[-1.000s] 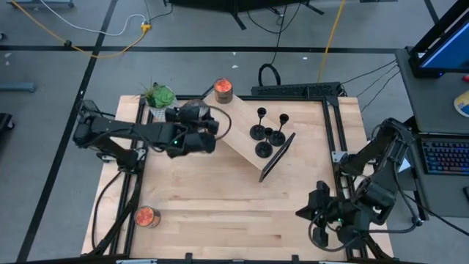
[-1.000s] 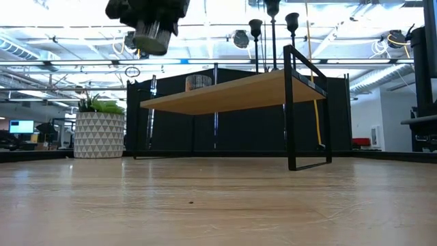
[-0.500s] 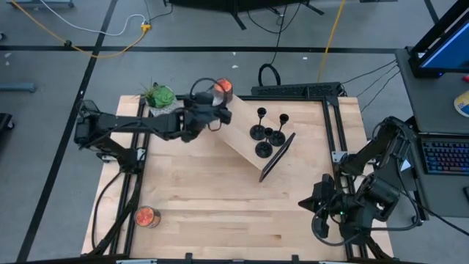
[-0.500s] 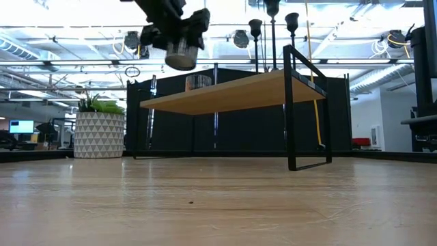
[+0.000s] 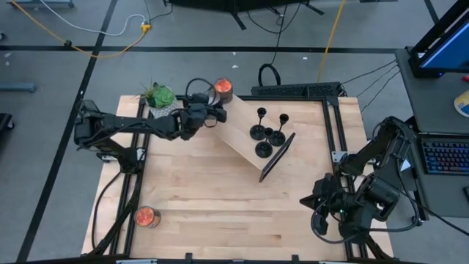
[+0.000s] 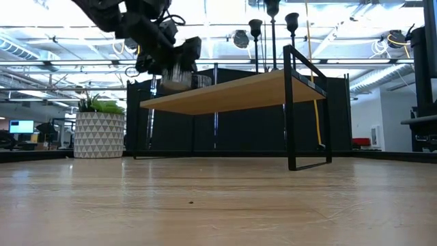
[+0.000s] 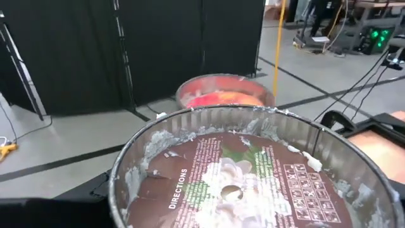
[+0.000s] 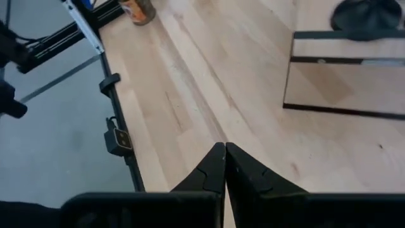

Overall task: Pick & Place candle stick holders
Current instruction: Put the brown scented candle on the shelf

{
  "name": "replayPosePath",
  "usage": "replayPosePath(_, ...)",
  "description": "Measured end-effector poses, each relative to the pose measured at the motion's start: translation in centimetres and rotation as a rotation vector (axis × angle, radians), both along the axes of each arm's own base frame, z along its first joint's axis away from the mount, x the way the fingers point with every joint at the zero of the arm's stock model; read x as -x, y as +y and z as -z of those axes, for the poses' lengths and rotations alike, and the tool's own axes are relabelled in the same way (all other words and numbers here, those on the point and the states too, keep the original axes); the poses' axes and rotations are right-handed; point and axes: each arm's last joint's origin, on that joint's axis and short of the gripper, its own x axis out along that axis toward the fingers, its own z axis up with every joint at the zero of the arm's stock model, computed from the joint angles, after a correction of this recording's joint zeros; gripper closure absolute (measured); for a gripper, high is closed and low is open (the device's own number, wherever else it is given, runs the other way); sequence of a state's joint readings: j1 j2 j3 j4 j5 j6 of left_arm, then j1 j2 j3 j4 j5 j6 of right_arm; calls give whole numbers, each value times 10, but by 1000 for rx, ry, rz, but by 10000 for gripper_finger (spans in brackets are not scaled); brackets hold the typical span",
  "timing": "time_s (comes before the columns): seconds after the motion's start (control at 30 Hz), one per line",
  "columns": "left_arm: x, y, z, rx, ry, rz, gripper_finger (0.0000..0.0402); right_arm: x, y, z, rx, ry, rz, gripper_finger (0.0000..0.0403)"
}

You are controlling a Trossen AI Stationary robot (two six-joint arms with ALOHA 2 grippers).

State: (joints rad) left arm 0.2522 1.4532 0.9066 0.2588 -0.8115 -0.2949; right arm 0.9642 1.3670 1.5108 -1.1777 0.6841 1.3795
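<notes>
Several black candle stick holders stand by their round bases on a raised wooden shelf; their stems and cups show in the low view. None is touched. My left gripper hovers at the shelf's far left end, shut on a round glass jar with white wax remains and a brown label. An orange candle jar stands just beyond it on the shelf. My right gripper is shut and empty above the table's near right corner. My left gripper holds the glass jar clear of the shelf, tilted, slanting in from the table's left. In the low view the dark fingers cover the jar's upper part. The wrist view shows no fingers, so the place of contact is hidden.
A potted plant stands at the far left corner next to the shelf. Another orange candle jar sits at the near left corner. The shelf's black frame leg reaches down to the table. Bare wood lies in front of the shelf.
My left gripper has carried the jar toward the table's far edge and a little right, toward the orange candle, and has sunk from high above to about shelf height. The wrist has turned, so the jar now sits tilted. The right arm has shifted a little toward the far side.
</notes>
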Motion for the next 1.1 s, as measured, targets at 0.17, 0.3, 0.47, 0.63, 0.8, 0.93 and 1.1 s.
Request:
replayPosePath(0.17,4,0,6,-50,-15,24,61,2,-3,2,-29,16,64,401)
replayPosePath(0.3,6,4,8,-61,-5,45,61,3,-4,2,-46,20,95,401)
replayPosePath(0.47,12,7,19,-42,10,31,61,3,-5,2,-76,19,132,401)
replayPosePath(0.63,16,7,24,-33,13,24,61,3,-5,3,-95,17,154,401)
replayPosePath(0.8,16,6,26,-35,30,27,61,2,-6,3,-96,17,160,401)
replayPosePath(0.93,17,7,27,-39,47,20,61,0,-7,3,-96,16,169,401)
replayPosePath(1.1,19,8,30,-24,74,4,50,0,-7,2,-96,16,169,401)
